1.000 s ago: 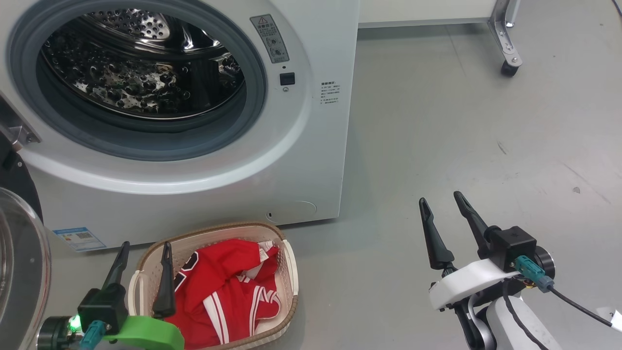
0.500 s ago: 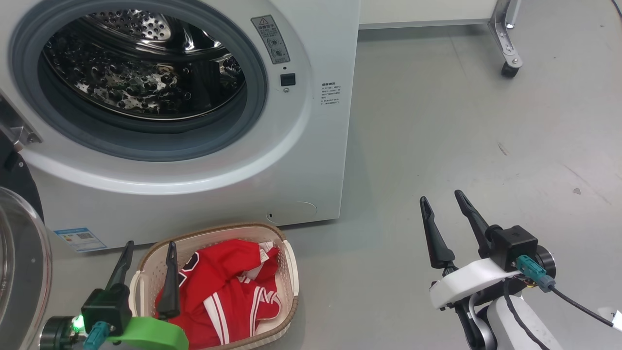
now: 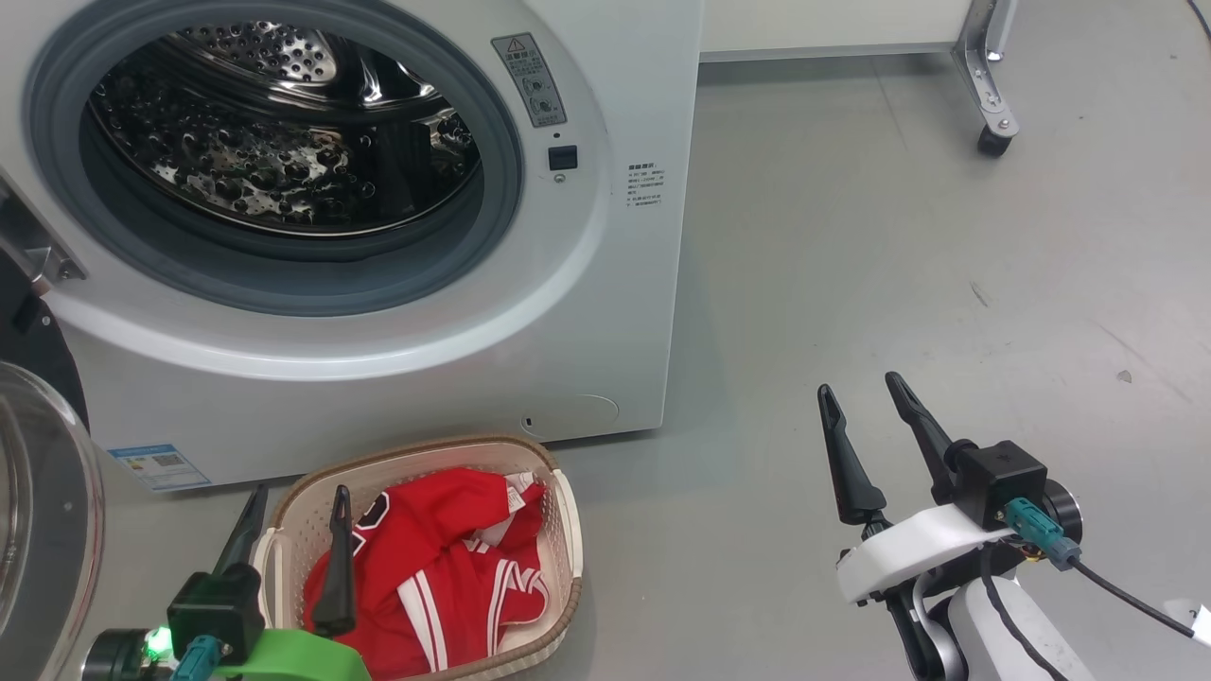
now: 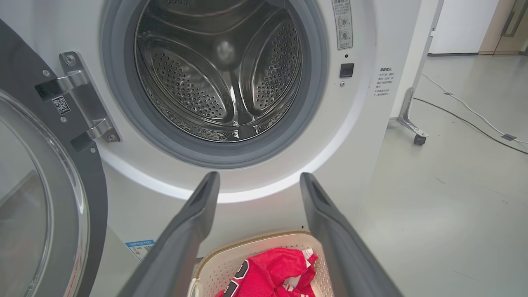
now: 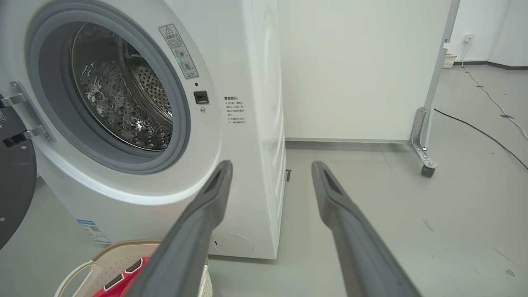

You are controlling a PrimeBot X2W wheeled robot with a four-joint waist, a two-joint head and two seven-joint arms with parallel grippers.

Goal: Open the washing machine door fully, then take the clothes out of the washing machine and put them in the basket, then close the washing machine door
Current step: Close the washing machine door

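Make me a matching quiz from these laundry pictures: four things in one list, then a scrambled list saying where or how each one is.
Things:
1. washing machine door
2. drum
3. clothes
4. right gripper

States:
A. lying in the basket
B. open, above the floor
C. swung open
D. empty

Pairs: 1-C, 2-D, 3-A, 4-B

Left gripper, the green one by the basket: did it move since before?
Yes, a little. Against the basket, the left gripper has slid down the head view and slightly right, back toward the robot.
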